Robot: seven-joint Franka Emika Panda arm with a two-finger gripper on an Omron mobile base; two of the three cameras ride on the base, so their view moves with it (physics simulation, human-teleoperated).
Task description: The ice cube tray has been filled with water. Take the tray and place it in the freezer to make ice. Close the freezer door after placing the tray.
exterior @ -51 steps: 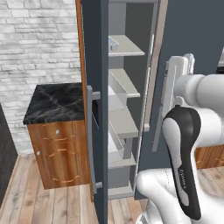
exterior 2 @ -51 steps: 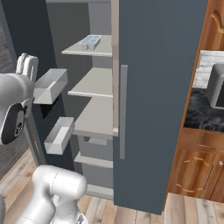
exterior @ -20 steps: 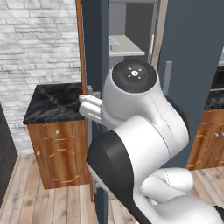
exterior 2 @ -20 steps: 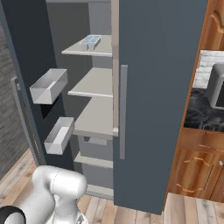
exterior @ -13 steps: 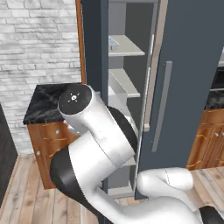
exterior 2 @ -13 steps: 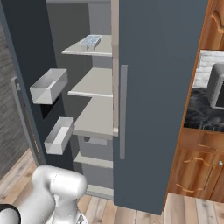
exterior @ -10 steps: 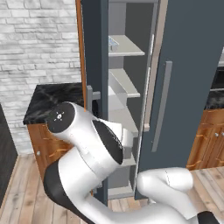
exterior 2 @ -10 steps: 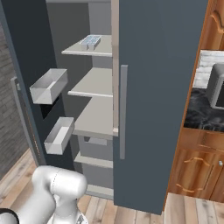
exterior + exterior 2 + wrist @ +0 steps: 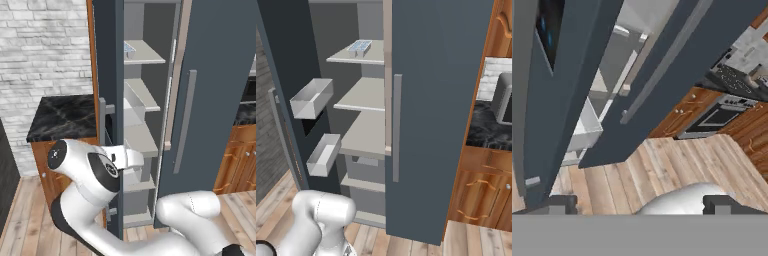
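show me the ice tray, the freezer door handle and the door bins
tray (image 9: pixel 360 47), right base view, its blue cells.
handle (image 9: pixel 102 131), left base view, bar's upper part.
bins (image 9: pixel 312 98), right base view, upper bin's side wall.

- Top shelf (image 9: pixel 348 59) of the freezer (image 9: pixel 363 130): light grey; the tray (image 9: pixel 360 47) lies flat on it, toward the back, pale-blue water (image 9: pixel 361 46) in its cells.
- Second shelf (image 9: pixel 361 97): light grey, nothing seen on it.
- Third shelf (image 9: pixel 363 137): light grey, bare on top.
- Floor (image 9: pixel 662 170): light wood planks; the freezer stands on it.
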